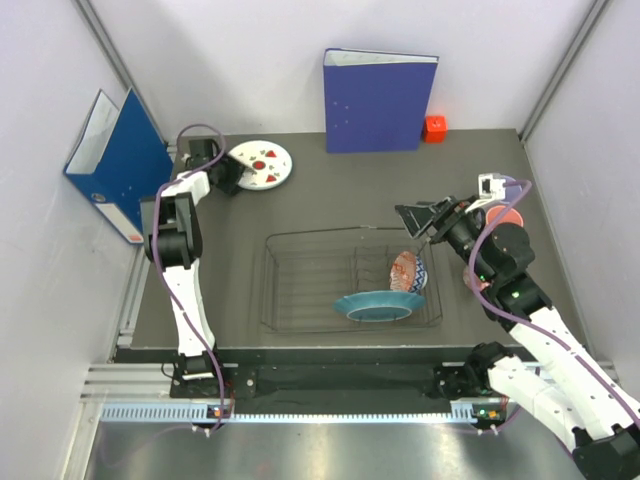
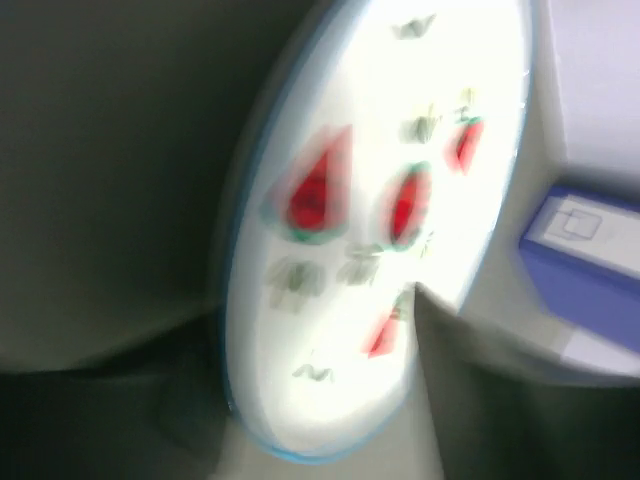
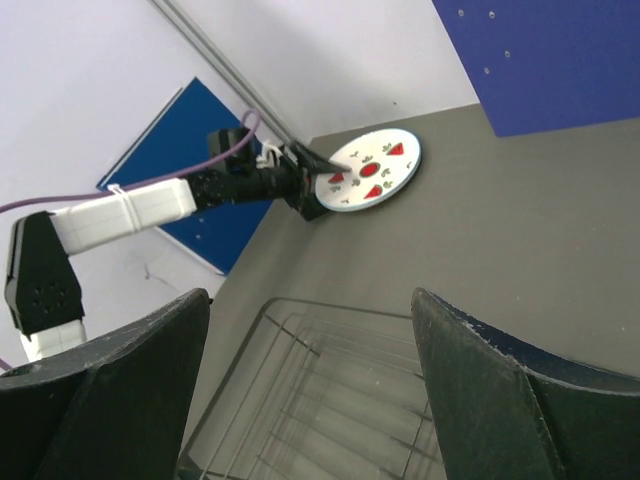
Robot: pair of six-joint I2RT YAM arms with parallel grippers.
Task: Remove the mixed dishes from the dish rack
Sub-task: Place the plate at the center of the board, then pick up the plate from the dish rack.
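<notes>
The dish rack (image 1: 300, 285) stands mid-table. It holds the teal plate (image 1: 378, 306) at its front right and the red-and-blue patterned bowl (image 1: 407, 272) behind it. The white plate with watermelon marks (image 1: 262, 165) lies on the table at the back left. My left gripper (image 1: 230, 168) is open at that plate's left rim, and the blurred plate (image 2: 360, 230) lies between its fingers. My right gripper (image 1: 420, 218) is open and empty above the rack's far right corner, over the rack's wires (image 3: 300, 370). A pink cup (image 1: 508, 217) shows partly behind the right arm. The lavender cup is out of view.
A blue binder (image 1: 378, 100) stands at the back with a small red cube (image 1: 434, 128) beside it. Another blue binder (image 1: 115, 165) leans at the left wall. White walls close in the table on three sides.
</notes>
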